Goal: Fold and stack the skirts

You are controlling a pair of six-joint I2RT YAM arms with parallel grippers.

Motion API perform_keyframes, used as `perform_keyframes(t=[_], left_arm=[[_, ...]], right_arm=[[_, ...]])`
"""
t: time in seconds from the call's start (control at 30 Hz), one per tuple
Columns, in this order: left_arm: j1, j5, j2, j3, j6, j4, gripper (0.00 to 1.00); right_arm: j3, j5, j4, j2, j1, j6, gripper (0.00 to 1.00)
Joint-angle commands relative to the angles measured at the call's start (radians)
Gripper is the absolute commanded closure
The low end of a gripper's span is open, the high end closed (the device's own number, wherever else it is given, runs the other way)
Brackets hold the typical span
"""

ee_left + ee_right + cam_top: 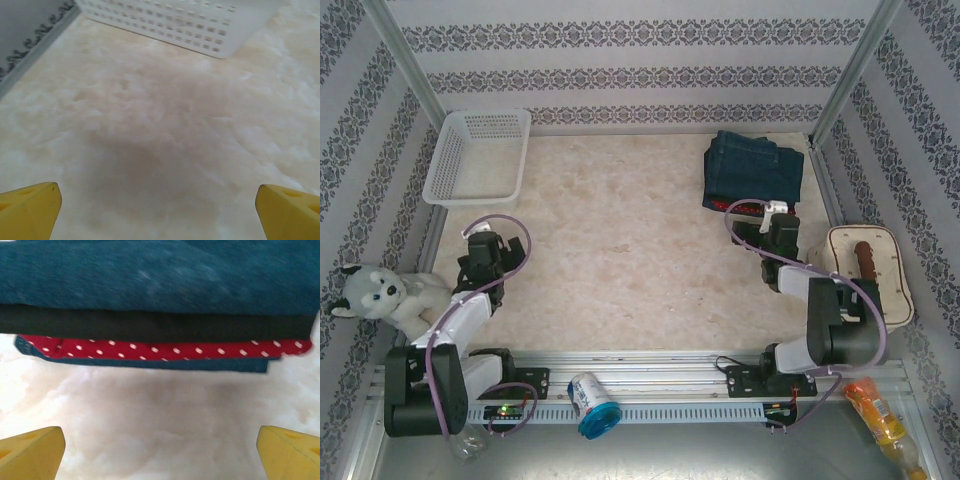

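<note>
Desk (620, 260): pale marbled top, mostly bare in the middle.

Basket (478, 155), white mesh, far left corner. Not part of the job.

Stack of skirts (752, 172), far right of the desk, folded into a squarish pile. Judged: folding and stacking look done or nearly so.

Layers seen edge-on from the right wrist:
- top denim skirt (160, 275), the thickest fold
- black skirt (150, 325), right under it
- red polka-dot skirt (165, 349), a thin band
- bottom denim skirt (150, 364), its edge poking out just past the red one, lying on the desk

Handling, judged: all soft cloth, light, limp. Denim is the stiffer and heavier, so it holds a crease. The black and red look thinner and likelier to slide between layers. A pinch on one edge would drag that layer out and skew the pile. Better to take hold low, at the bottom denim's near edge, or to press from above to square the pile.

Right tool (160, 450): jaws wide, holding nothing, just short of the stack's near edge.

Left tool (160, 210): jaws wide, holding nothing, over bare desk near the basket.
</note>
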Motion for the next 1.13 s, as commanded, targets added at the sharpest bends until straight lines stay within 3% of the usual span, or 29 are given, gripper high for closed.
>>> perform_keyframes(t=[0.0, 0.07, 0.1, 0.2, 0.5, 0.6, 0.67, 0.73, 0.8, 0.87, 0.9, 1.1], left_arm=[[0.013, 0.079, 0.027, -0.025, 0.049, 0.200, 0.00], [0.013, 0.084, 0.047, -0.050, 0.057, 0.282, 0.00], [0.012, 0.094, 0.062, -0.063, 0.063, 0.337, 0.00], [0.013, 0.141, 0.137, -0.074, 0.081, 0.479, 0.00], [-0.003, 0.257, 0.393, -0.125, 0.131, 0.935, 0.00], [-0.047, 0.191, 0.541, -0.126, 0.169, 1.116, 0.01], [-0.065, 0.130, 0.447, -0.056, 0.158, 0.819, 0.00], [-0.121, 0.033, 0.512, -0.026, 0.216, 0.892, 0.00], [-0.125, 0.024, 0.476, -0.003, 0.197, 0.765, 0.00], [-0.126, 0.022, 0.504, -0.022, 0.211, 0.866, 0.00], [-0.127, 0.023, 0.484, -0.009, 0.199, 0.799, 0.00], [-0.126, 0.022, 0.500, -0.019, 0.207, 0.848, 0.00]], right_arm=[[-0.091, -0.055, 0.339, 0.023, 0.048, -0.086, 0.02], [-0.179, -0.039, 0.526, 0.062, 0.055, -0.086, 0.02], [-0.176, -0.028, 0.528, 0.067, 0.057, -0.084, 0.02], [-0.065, 0.072, 0.334, 0.064, 0.061, -0.049, 0.02], [-0.078, 0.101, 0.354, 0.060, 0.059, -0.041, 0.02], [-0.080, 0.102, 0.354, 0.058, 0.060, -0.041, 0.02], [-0.080, 0.101, 0.354, 0.058, 0.059, -0.042, 0.02], [-0.080, 0.100, 0.354, 0.058, 0.061, -0.041, 0.02], [-0.079, 0.098, 0.354, 0.058, 0.061, -0.044, 0.02], [-0.068, 0.070, 0.341, 0.065, 0.061, -0.052, 0.02], [-0.066, 0.065, 0.339, 0.066, 0.059, -0.049, 0.02], [-0.073, 0.060, 0.344, 0.060, 0.054, -0.048, 0.02]])
